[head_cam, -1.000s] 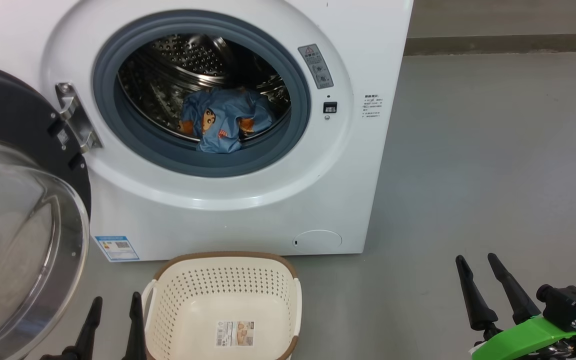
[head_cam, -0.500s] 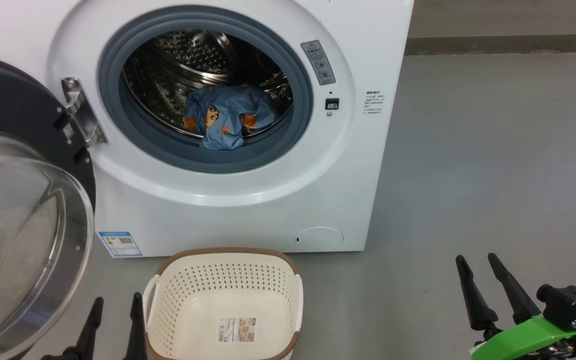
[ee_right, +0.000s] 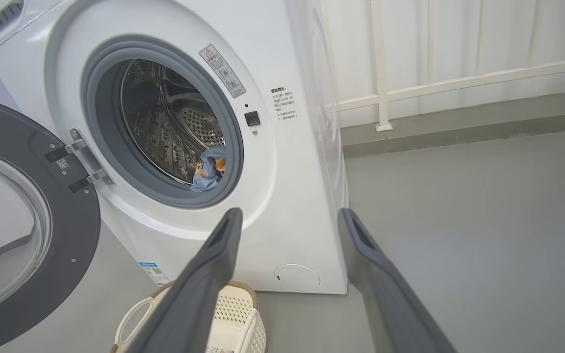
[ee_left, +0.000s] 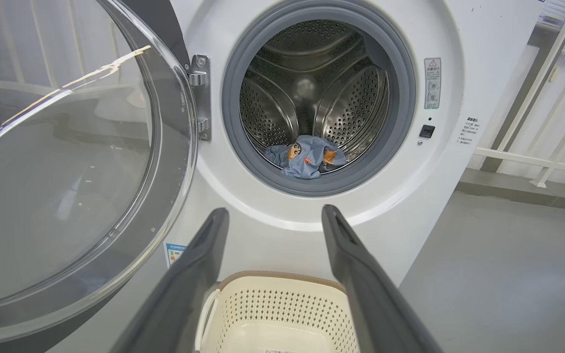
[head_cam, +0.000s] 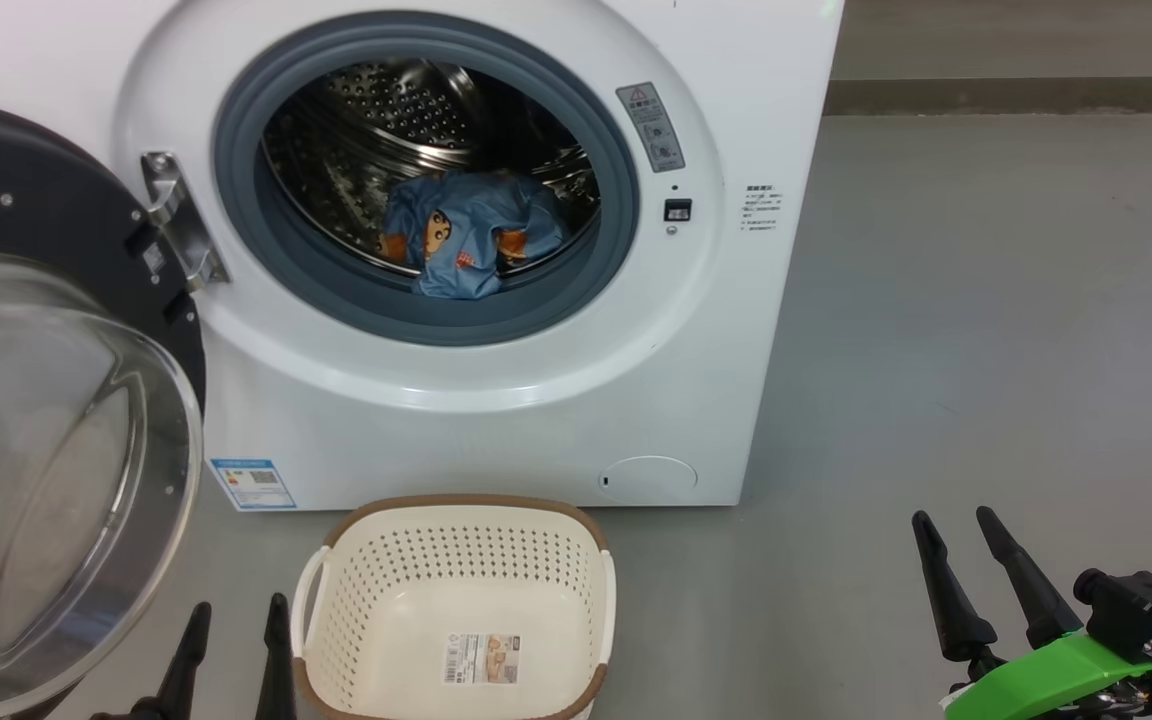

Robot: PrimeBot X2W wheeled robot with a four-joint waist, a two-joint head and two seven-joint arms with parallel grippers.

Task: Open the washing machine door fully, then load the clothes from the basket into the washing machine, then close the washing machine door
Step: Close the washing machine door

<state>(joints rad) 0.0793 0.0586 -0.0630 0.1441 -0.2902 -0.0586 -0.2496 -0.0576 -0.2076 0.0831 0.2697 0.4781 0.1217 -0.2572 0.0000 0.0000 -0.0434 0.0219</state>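
The white washing machine [head_cam: 496,400] stands ahead with its round black-rimmed door [head_cam: 46,420] swung wide open to the left on its metal hinge. Light-blue clothes [head_cam: 471,235] with orange-brown figures lie at the front of the steel drum, also seen as clothes [ee_left: 308,156] and clothes [ee_right: 209,169]. The cream basket [head_cam: 456,600] with a brown rim sits on the floor before the machine, only a label on its bottom. My left gripper [head_cam: 236,615] is open at the basket's left side; its fingers [ee_left: 204,255] frame the basket [ee_left: 282,314]. My right gripper [head_cam: 951,525] is open, low at the right.
Grey floor [head_cam: 986,330] stretches right of the machine to a wall base. White railings [ee_right: 410,88] stand behind the machine's right side. The glass bowl of the open door [ee_left: 62,162] bulges toward my left arm.
The whole head picture has shifted slightly right, so the camera moved. Both grippers moved along with it, open. Clothes, basket and door are unchanged.
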